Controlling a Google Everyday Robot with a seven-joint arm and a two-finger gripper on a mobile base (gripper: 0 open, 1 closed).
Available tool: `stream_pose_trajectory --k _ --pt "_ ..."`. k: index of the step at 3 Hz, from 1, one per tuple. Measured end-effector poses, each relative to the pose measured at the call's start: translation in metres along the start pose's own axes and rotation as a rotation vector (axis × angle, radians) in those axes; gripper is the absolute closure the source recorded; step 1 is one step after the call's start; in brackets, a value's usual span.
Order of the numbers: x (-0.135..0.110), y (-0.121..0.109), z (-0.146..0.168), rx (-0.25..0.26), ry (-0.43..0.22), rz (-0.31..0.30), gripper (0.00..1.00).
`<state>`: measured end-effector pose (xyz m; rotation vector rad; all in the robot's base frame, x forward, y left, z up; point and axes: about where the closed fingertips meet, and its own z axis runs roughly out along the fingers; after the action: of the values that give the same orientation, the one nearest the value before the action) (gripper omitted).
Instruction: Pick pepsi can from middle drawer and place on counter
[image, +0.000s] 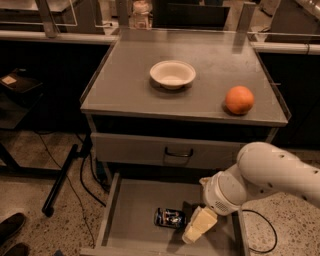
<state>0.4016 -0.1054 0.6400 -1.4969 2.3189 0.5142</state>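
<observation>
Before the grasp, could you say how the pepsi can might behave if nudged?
The pepsi can lies on its side on the flat floor of the drawer, so it may roll. Its smooth metal probably feels slippery. The gripper hangs close beside it.

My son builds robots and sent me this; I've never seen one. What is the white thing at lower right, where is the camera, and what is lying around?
The white thing is the robot's single arm. At its tip is the pale gripper, its hand, lowered into the open drawer at the bottom. The one camera looks down on it all from the front; its mounting does not show. In the drawer a blue soda can lies on its side just left of the gripper, not lifted. On the grey counter above stand a white bowl and an orange.
</observation>
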Motion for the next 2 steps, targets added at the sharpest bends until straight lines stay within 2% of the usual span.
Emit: stream_pose_trajectory --k 1,2 --pt "0.003 -0.016 0.04 -0.014 -0.053 0.026 0.0" --pt "0.002 -0.03 0.07 -0.057 -0.076 0.081 0.0"
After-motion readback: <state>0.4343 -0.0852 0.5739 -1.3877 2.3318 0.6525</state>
